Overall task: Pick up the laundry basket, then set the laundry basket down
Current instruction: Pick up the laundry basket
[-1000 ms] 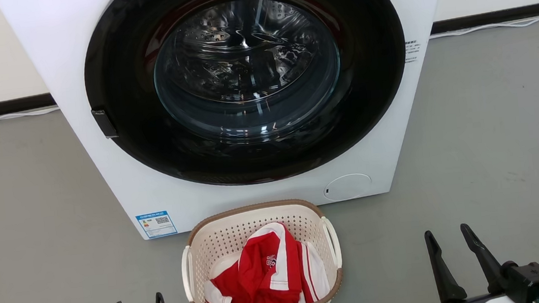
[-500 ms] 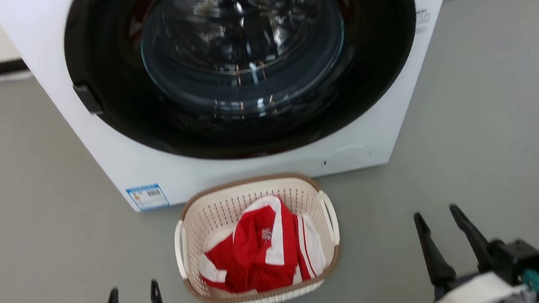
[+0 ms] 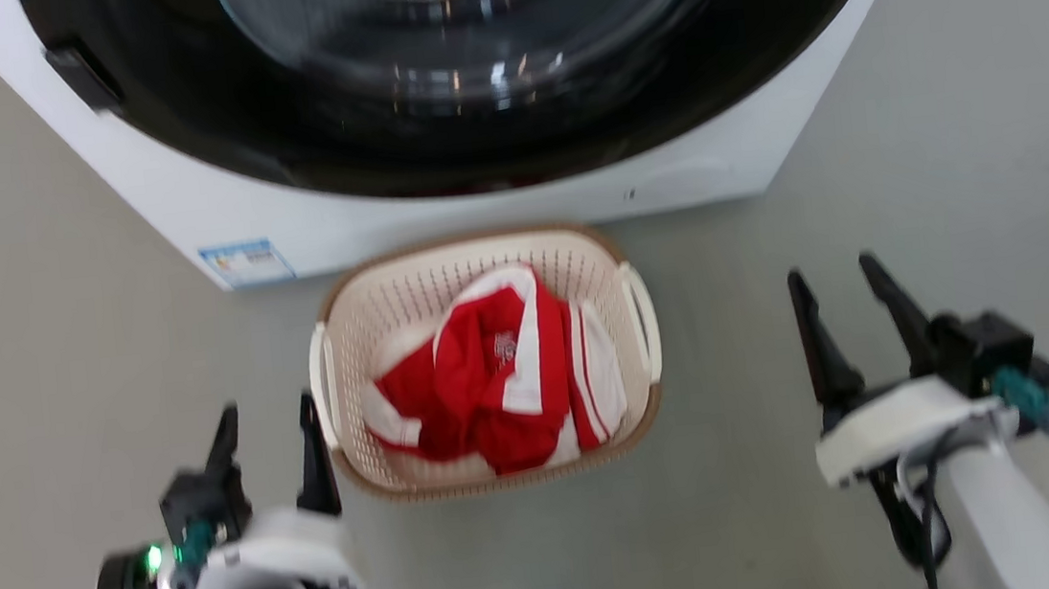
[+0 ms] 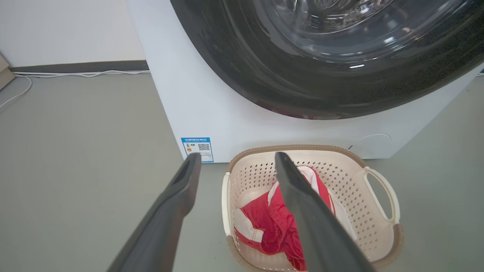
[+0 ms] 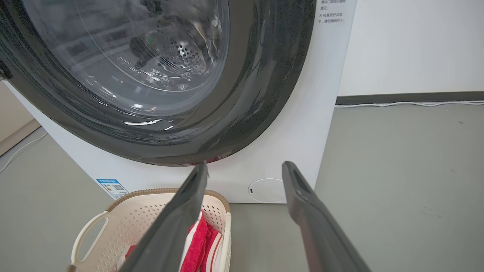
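The laundry basket (image 3: 373, 321) sits on the grey floor (image 3: 56, 330) just before the washing machine (image 3: 478, 210), with a red-and-white garment (image 3: 484, 375) crumpled inside it. My left pincer (image 3: 267, 414), wide and empty, is just beside its left handle. My right pincer (image 3: 831, 282), equally wide and empty, stands apart on its right.

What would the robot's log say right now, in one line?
stage: before pickup | laundry basket: on floor, by washing machine, red-and-white shirt inside | left tool: open, beside basket | right tool: open, apart from basket
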Tool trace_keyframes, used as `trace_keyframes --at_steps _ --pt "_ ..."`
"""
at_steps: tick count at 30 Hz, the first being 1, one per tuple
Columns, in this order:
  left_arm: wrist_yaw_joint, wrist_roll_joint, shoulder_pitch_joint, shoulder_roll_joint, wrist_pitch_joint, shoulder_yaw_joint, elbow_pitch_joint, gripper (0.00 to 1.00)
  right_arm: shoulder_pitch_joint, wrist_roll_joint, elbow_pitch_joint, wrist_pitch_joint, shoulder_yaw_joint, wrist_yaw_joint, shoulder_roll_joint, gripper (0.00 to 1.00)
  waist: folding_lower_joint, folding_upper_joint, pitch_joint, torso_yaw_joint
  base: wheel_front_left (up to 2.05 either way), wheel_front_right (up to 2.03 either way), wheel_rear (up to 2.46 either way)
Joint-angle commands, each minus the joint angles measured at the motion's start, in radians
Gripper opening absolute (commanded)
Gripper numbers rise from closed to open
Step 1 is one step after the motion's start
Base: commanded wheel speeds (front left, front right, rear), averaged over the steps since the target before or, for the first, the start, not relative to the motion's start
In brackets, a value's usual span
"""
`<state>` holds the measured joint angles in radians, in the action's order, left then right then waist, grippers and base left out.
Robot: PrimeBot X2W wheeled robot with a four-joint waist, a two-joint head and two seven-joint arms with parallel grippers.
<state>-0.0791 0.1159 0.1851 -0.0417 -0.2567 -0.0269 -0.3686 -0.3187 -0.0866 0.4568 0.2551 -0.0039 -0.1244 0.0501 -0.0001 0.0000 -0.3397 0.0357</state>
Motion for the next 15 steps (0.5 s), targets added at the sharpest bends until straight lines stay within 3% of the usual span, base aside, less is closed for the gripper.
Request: trace_keyframes --at_steps 1,15 --pt "0.000 0.008 0.058 -0.010 -0.005 0.029 0.000 1.00 -0.045 0.014 0.000 0.007 0.013 -0.006 0.000 1.00 0.0001 0.0000 -0.082 -0.014 0.00 0.00 0.00" --pt "-0.005 -0.003 0.336 -0.009 -0.005 0.029 -0.196 1.00 -0.305 0.041 0.179 0.007 -0.012 -0.006 0.000 1.00 0.0001 0.0000 -0.358 -0.049 0.00 0.00 0.00"
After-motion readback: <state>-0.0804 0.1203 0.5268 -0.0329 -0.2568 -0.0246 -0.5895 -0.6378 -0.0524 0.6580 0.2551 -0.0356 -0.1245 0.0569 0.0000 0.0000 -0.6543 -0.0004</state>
